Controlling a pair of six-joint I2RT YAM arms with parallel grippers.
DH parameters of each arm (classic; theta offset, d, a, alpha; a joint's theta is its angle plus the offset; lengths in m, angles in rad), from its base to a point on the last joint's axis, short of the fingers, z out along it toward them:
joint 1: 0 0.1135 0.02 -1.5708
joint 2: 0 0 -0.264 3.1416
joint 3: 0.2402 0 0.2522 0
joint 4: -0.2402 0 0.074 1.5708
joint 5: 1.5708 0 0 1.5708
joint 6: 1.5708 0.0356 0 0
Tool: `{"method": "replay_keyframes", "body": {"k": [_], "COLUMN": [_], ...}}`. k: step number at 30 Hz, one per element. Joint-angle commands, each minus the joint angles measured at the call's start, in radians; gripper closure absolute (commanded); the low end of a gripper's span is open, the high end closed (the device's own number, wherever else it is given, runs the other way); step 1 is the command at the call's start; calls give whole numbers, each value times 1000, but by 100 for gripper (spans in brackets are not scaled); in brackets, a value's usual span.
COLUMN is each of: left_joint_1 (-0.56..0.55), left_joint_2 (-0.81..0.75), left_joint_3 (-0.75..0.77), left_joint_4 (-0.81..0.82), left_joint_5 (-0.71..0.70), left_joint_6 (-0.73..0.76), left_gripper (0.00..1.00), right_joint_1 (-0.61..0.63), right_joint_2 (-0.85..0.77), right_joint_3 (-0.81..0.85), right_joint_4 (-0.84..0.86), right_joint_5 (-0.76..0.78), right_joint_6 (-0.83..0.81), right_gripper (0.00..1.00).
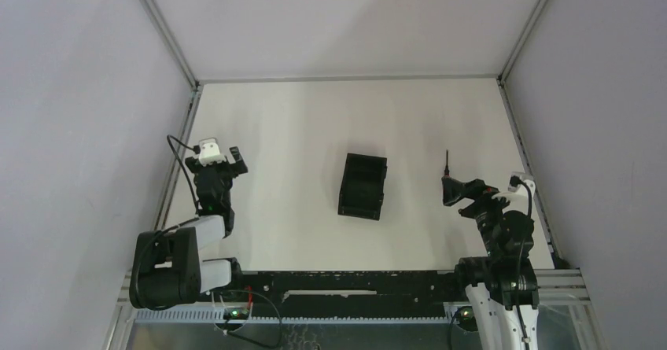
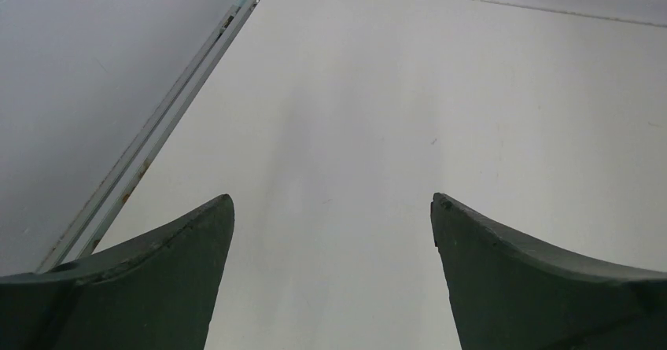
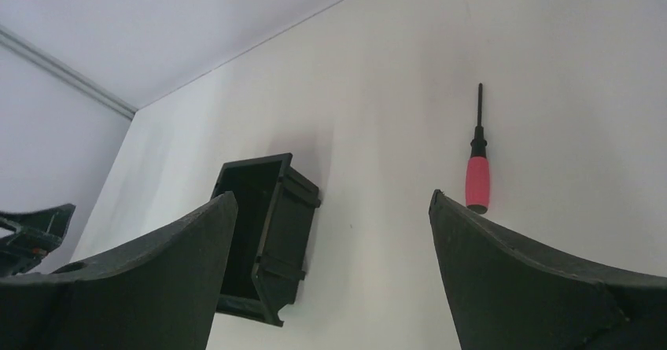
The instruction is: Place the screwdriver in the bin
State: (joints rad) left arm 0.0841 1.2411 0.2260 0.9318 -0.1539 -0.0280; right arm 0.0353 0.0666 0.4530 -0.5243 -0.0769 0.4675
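Observation:
The screwdriver [image 3: 477, 180], with a short red handle and a thin black shaft, lies on the white table just beyond my right fingertip, shaft pointing away. In the top view only its shaft [image 1: 447, 161] shows clearly, ahead of my right gripper [image 1: 462, 195]. The black open-topped bin [image 1: 362, 186] stands upright mid-table, left of the screwdriver, and it also shows in the right wrist view [image 3: 267, 232]. My right gripper [image 3: 331, 196] is open and empty, with bare table between the fingers. My left gripper [image 1: 234, 163] is open and empty at the left, far from both, over bare table in the left wrist view [image 2: 331, 198].
Grey enclosure walls with metal rails [image 1: 179, 169] border the white table on the left, right and back. A black rail [image 1: 346, 283] runs between the arm bases at the near edge. The left arm's gripper shows at the far left of the right wrist view [image 3: 31, 228].

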Motion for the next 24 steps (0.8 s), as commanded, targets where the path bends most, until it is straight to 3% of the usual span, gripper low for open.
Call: {"method": "replay_keyframes", "body": {"k": [1, 4, 8, 10, 14, 19, 24], "left_joint_1": [-7, -6, -8, -7, -7, -7, -7], "left_joint_2": [-14, -13, -14, -13, -14, -13, -13], "left_joint_3": [10, 11, 11, 11, 11, 11, 11], "left_joint_4": [22, 22, 22, 22, 22, 22, 22], "left_joint_5": [-3, -4, -4, -3, -3, -4, -3], "left_joint_6": [-6, -6, -6, -6, -7, -7, -7], "left_gripper": [0, 0, 0, 0, 0, 0, 0], "right_joint_1": [6, 5, 5, 5, -13, -130, -140], "right_joint_2": [-4, 5, 66, 176, 538, 1088, 1421], "right_joint_3": [19, 40, 96, 180, 436, 735, 748], "right_joint_4": [56, 81, 188, 185, -9, -342, -360], "right_joint_5": [121, 257, 169, 174, 308, 98, 25], "right_joint_6": [80, 143, 14, -43, -122, -178, -238], "right_gripper": [0, 0, 0, 2, 0, 1, 0]}}
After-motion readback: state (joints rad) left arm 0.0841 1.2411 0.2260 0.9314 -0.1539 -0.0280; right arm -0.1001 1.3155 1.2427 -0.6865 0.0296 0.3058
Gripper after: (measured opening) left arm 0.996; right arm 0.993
